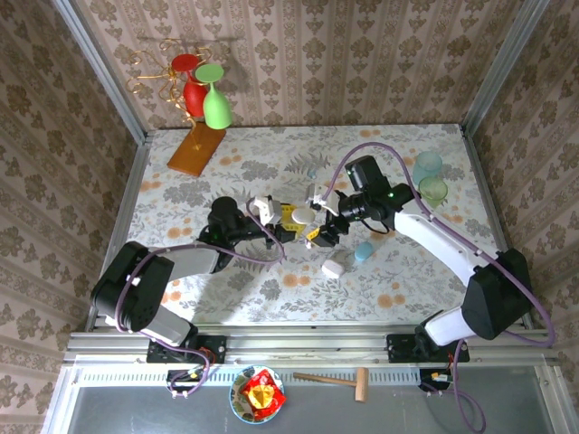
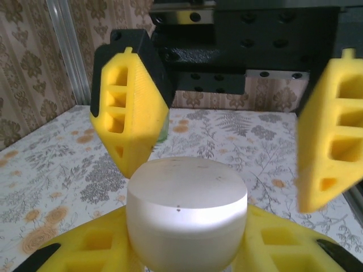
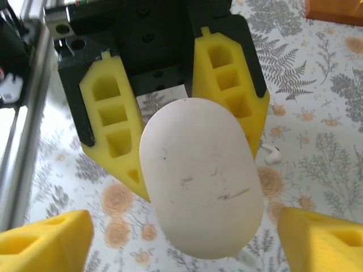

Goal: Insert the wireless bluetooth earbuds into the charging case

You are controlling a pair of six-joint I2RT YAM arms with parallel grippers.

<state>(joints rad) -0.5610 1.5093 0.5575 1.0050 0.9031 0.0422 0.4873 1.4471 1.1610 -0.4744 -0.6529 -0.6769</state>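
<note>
Floral-printed worktop [image 1: 271, 172] covers the floor of a booth walled in damask-patterned paper. The two arms meet at its middle, and much is masked there. From above, the charging case [image 1: 301, 217] is only a small white blob between the fingers, and whether it has a lid open cannot be told.

The left gripper [image 1: 288, 224] is clamped on this case, with its yellow fingers pressed to both sides and hiding the lower part in the left wrist view. The right gripper [image 1: 312, 221] faces it with fingers spread wide, one to each side, gripping nothing. Whether a tip brushes the case is unclear.

One of the wireless bluetooth earbuds [image 3: 273, 153], a tiny white bit, lies on the worktop below, seen past a left finger in the right wrist view.

A white pebble-shaped piece [image 1: 334, 267] and a light-blue piece [image 1: 363, 251] lie close together nearer the arm bases. Two translucent green cups [image 1: 432, 188] stand at the far right, their contents indiscernible. A wooden stand [image 1: 194, 149] at the far left bears a red and a green glass. On the near ledge sit a bowl [image 1: 258, 395] of red-and-yellow wrappers and a wooden mallet [image 1: 336, 380].
</note>
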